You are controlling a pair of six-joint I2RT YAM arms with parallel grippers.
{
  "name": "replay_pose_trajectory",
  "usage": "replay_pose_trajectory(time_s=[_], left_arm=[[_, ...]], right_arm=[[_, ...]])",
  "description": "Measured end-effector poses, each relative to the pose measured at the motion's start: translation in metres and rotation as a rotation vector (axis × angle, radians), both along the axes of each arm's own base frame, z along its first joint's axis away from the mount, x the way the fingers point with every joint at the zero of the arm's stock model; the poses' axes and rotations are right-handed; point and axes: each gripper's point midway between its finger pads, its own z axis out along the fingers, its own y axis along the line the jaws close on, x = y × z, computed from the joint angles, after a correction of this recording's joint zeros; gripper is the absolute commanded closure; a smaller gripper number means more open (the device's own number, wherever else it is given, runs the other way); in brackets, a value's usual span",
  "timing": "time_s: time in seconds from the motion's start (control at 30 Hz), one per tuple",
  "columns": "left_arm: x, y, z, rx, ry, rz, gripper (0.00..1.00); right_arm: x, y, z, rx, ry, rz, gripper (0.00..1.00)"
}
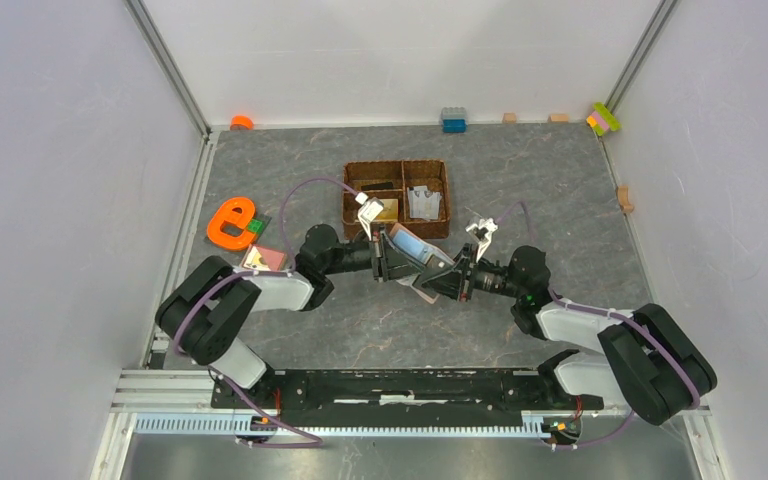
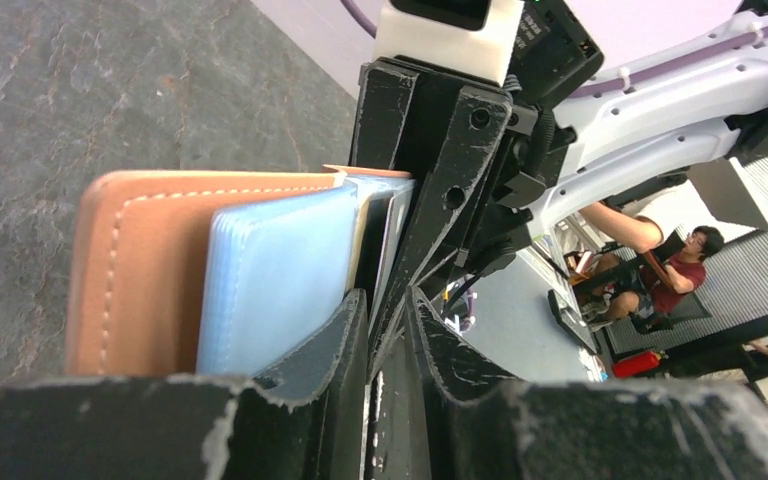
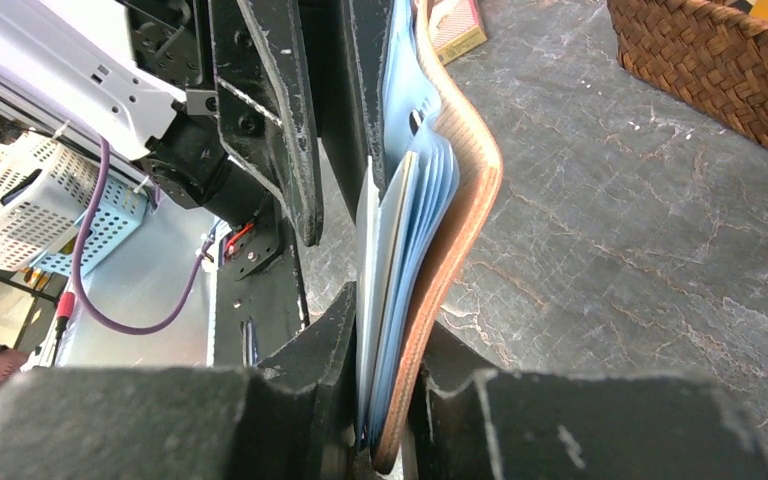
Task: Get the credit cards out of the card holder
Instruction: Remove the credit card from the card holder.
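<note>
Bench [image 1: 580, 210]: basket [image 1: 348, 205] sits at 12 o'clock from the holder [image 1: 411, 244], close by. Holder is mid-bench, held up in the right pincer. Right pincer [image 3: 385, 335] at its 4 o'clock, clamped narrow on the leather cover plus blue pockets. Left pincer [image 2: 385, 320] at its 9 o'clock, narrow, beside the pockets; can't tell which card, if any, it's nipping.

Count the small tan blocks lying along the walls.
3. One tan block sits at the back wall just right of the blue block, a second further right, a third against the right wall. Others may be hidden.
</note>
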Motion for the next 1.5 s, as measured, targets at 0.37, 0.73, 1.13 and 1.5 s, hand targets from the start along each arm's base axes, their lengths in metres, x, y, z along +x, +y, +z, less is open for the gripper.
replay_pose_trajectory(time_s=[0.37,0.73,1.13,1.5], left_arm=[[-0.006,0.001,-0.007,0.12,-0.024,0.006,0.75],[-0.022,0.002,-0.016,0.156,-0.009,-0.093,0.98],[-0.012,0.036,-0.006,0.124,-0.039,0.054,0.98],[-0.01,0.048,0.0,0.1,-0.051,0.08,0.98]], right_arm=[[-0.008,0.004,-0.007,-0.026,0.008,0.028,0.95],[-0.027,0.009,-0.015,-0.045,0.027,0.117,0.76],[-0.021,0.02,0.007,-0.013,-0.066,0.123,0.73],[-0.017,0.02,0.014,0.005,-0.086,0.097,0.84]])
